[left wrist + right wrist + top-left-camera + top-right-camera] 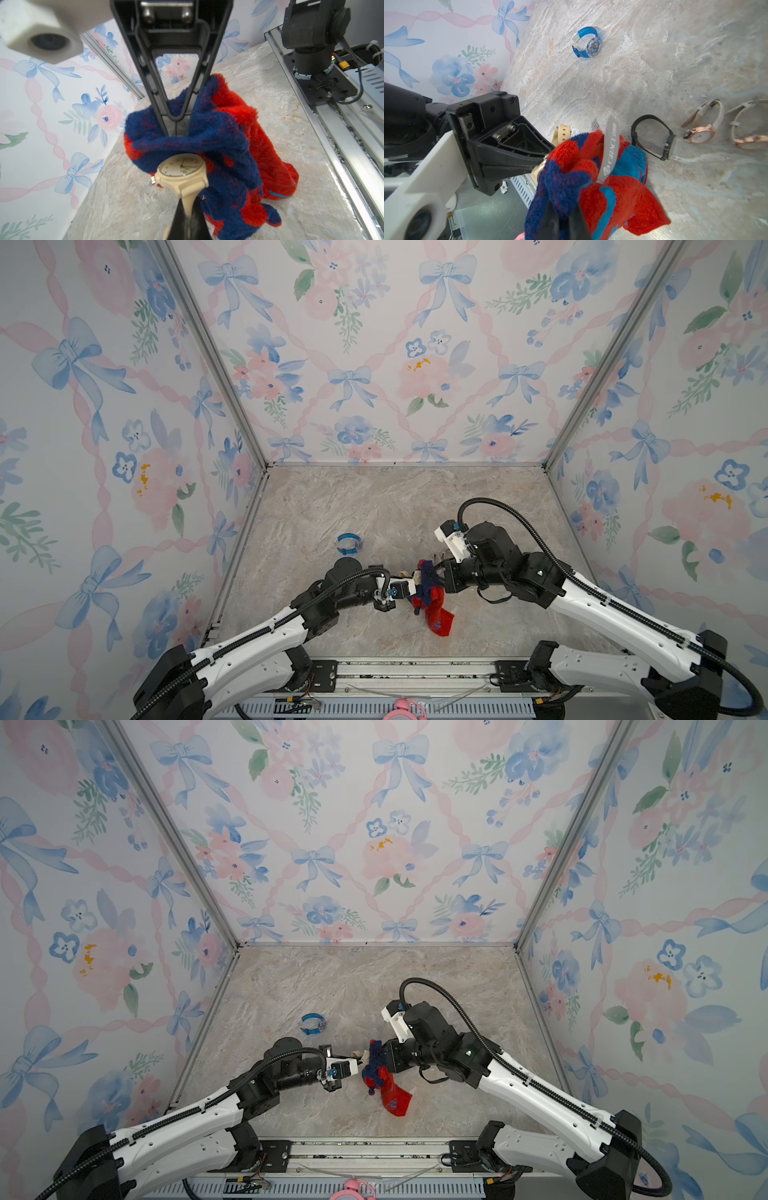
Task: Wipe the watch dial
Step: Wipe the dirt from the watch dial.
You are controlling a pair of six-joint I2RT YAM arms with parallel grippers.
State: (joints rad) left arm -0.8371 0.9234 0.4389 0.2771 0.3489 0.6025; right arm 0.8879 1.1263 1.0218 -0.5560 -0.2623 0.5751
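1. While the left gripper (187,218) is clamped tight on its strap, the cream plastic wristwatch (181,178) hangs clear of the grey marble-look tabletop (395,506), front centre, between the two arms.
2. Jaws of the right gripper (176,126) are pressed together on a bunch of the fleecy red-and-blue cloth (224,149), tip to tip with the left one.
3. The round pale dial (180,167) is mostly bare in the left wrist view. A blue fold of the cloth touches its far rim.
4. The cloth's red tail drops down and seems to reach the tabletop.
5. In both top views the cloth bunch hides the watch case. Only a bit of cream strap (402,573) shows.
6. A grey woven label (611,149) sticks up from the cloth.
7. Neighbours:
   - a black-strapped watch (654,137) on its side, just beside the cloth
   - two rose-gold watches with pale straps (702,133) (750,139) farther along
   - in the top views the right arm mostly covers all three
8. A translucent blue watch (349,544) lies alone, well apart, behind the left arm.
9. Floral-papered walls (124,448) close off three sides.
10. A pink item (405,705) sits at the front rail. Can't tell what it is.
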